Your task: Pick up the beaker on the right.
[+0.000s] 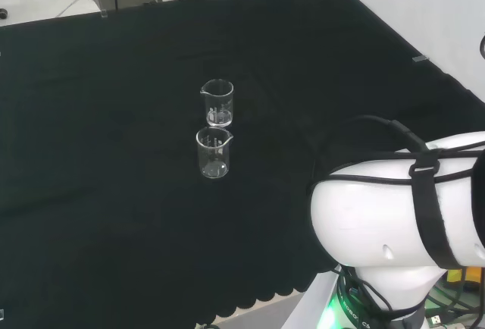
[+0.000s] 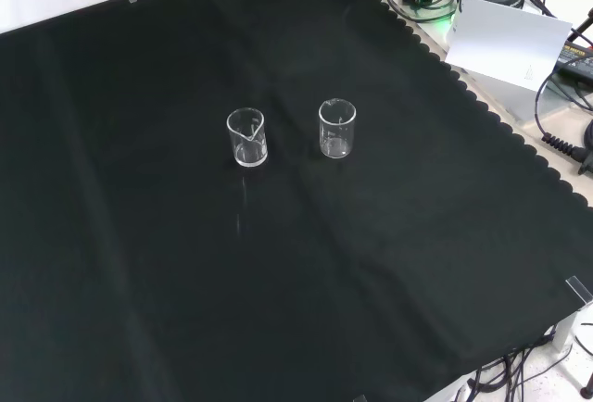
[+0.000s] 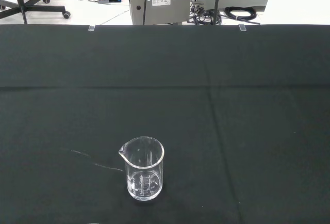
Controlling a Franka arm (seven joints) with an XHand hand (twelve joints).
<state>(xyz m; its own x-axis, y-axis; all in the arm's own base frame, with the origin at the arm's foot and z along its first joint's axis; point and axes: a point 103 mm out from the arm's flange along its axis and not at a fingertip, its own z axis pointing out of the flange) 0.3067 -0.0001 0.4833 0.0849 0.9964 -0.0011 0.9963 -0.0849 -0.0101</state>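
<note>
Closest to the arm's white link in the head view: the nearer beaker, upright on the black cloth. Just behind it, apart: the farther beaker, also upright. In the front view, 2 clear beakers side by side mid-cloth: nearer one on the right, farther one on the left. State of the hand: cannot tell.

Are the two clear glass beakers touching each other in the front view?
No, the left clear glass beaker and the right clear glass beaker stand upright with bare black cloth between them.
</note>
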